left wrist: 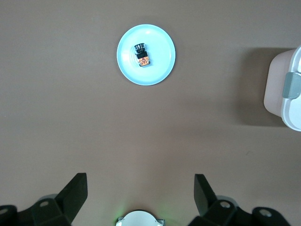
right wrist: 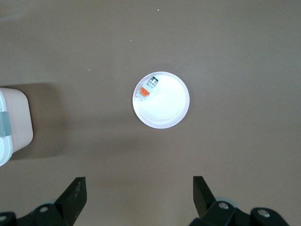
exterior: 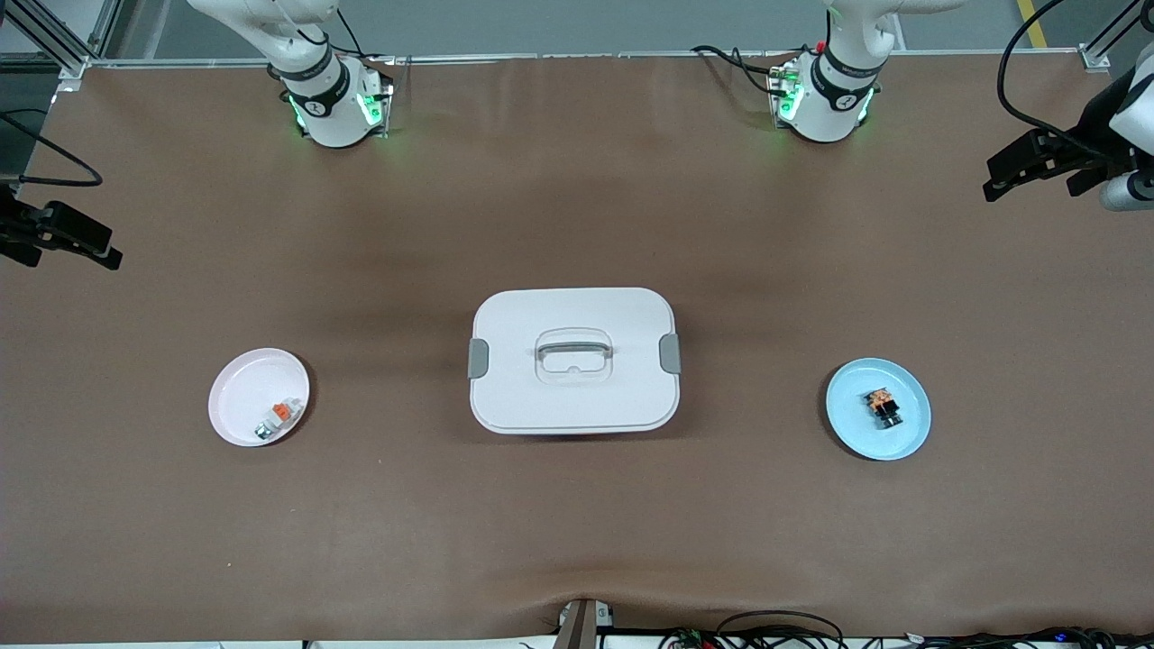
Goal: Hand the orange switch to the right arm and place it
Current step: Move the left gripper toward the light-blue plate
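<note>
1. Nothing was done yet: the orange switch (exterior: 883, 407) lay on the blue plate (exterior: 909, 438), lower right of the front view.
2. The grey part (exterior: 276, 420) sat in the white plate (exterior: 236, 383), lower left; a closed box (exterior: 573, 360) stood centre.
3. Both grippers, the left gripper (left wrist: 139, 190) and the right gripper (right wrist: 139, 190), hung wide and empty; pickup, handover and placing remained.

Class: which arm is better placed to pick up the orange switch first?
Left: its open gripper hangs above the light-blue plate holding the black-bodied orange switch. The right gripper, open, is over the white plate.
</note>
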`<control>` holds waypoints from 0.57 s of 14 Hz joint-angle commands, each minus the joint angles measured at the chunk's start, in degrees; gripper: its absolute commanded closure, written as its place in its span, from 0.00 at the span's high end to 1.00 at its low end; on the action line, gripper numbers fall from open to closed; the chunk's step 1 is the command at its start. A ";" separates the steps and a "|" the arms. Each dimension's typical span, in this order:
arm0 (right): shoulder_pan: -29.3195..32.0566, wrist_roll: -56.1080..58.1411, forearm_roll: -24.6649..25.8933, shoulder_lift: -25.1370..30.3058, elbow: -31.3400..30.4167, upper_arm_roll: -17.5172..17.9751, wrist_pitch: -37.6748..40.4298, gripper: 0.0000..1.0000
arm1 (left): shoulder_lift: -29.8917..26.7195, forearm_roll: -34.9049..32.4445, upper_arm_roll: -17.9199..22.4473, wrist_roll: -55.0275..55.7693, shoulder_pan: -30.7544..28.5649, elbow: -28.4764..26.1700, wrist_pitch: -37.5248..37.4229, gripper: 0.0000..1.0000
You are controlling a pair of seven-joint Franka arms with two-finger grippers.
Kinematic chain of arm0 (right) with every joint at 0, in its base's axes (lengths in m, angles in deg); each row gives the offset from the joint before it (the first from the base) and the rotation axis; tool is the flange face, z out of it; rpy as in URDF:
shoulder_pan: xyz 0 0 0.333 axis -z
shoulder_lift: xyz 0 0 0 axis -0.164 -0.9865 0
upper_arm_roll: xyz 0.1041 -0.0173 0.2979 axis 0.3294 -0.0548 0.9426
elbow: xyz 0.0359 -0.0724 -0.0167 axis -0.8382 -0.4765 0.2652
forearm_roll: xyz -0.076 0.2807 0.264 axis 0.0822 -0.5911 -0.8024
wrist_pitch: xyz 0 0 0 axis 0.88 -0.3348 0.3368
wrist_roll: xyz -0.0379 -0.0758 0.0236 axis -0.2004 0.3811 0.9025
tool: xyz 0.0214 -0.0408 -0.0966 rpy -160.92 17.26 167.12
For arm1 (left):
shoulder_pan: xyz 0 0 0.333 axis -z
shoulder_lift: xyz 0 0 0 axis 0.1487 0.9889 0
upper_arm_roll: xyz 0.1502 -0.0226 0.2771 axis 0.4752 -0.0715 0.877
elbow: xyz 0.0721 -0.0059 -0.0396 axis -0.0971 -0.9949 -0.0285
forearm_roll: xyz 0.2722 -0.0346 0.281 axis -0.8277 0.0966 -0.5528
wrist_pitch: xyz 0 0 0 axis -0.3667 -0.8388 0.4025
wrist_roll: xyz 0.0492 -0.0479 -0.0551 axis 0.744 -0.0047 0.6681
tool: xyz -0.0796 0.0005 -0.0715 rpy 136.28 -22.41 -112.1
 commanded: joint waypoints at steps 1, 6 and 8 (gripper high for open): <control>0.23 0.18 0.58 2.24 -2.79 -0.05 -1.13 1.00 | -0.30 0.83 0.23 -0.73 0.02 0.78 -1.00 1.00; 0.23 0.26 0.50 1.97 -2.00 -0.14 -0.61 1.00 | 0.13 0.39 0.40 -0.64 -0.07 0.86 -1.00 1.00; 0.23 0.44 0.50 1.88 -1.39 -0.14 -0.52 1.00 | 1.01 1.00 1.01 -0.82 -0.24 0.95 -0.91 1.00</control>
